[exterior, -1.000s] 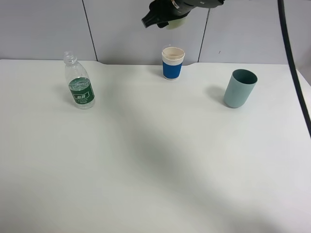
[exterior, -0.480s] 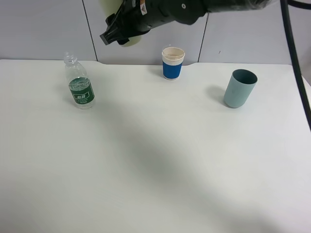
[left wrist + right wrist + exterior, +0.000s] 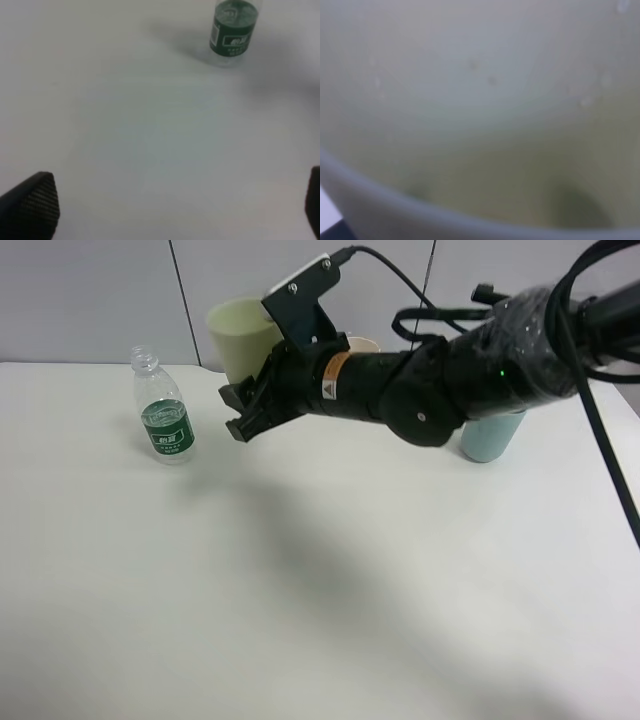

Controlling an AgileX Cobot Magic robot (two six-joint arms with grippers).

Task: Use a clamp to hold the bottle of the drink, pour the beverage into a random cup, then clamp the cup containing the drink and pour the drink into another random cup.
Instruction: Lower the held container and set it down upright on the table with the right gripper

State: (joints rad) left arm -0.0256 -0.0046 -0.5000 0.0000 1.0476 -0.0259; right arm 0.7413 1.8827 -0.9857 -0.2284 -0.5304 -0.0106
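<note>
Cup-carrying work it was: the right gripper (image 3: 243,412) stayed clamped on the yellow-green tumbler (image 3: 238,332) just right of the bottle (image 3: 164,408), and should have lowered it upright, gently, while the left gripper (image 3: 175,210) gaped empty.

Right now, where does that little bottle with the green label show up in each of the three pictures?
Exterior high: the bottle stands upright at the far left of the white table.
Left wrist: the bottle sits at the picture's upper edge, its top cut off.
Right wrist: not in it; a pale yellow-green cup fills the picture.
Shared landmark: the white table.
</note>
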